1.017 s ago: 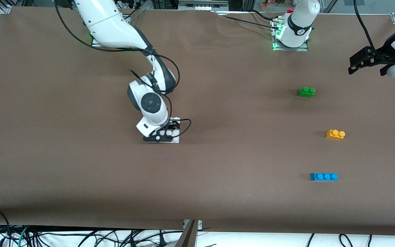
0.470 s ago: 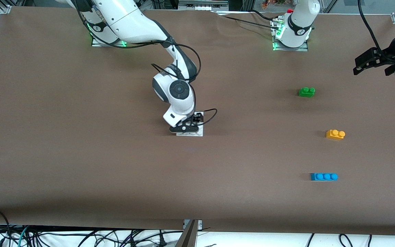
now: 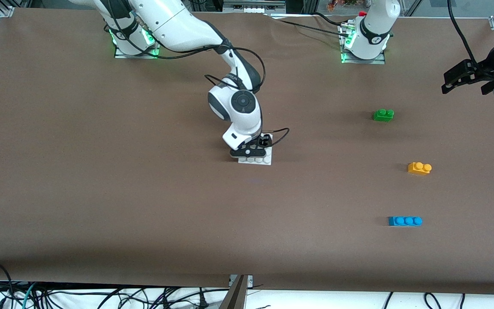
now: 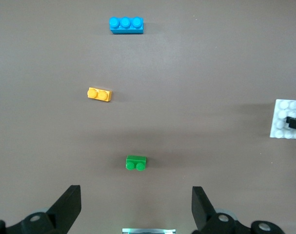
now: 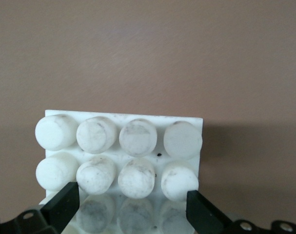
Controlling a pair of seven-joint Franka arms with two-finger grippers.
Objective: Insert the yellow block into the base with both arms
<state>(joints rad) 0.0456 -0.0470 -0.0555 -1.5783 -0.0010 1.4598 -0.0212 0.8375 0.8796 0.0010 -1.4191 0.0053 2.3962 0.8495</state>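
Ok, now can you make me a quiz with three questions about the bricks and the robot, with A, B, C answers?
1. Which colour of brick lies nearest to the front camera?
A. green
B. yellow
C. blue

2. How many round studs does the yellow block have on top?
A. one
B. two
C. three

3. How is the left tool right now?
A. open, with nothing in it
B. shut on a brick
C. out of sight

Answers:
1. C: the blue brick shows lowest in the front view.
2. B: two studs stand side by side on it.
3. A: its fingers stand wide apart in the air at the left arm's end of the table, with only bare table between them in the left wrist view.
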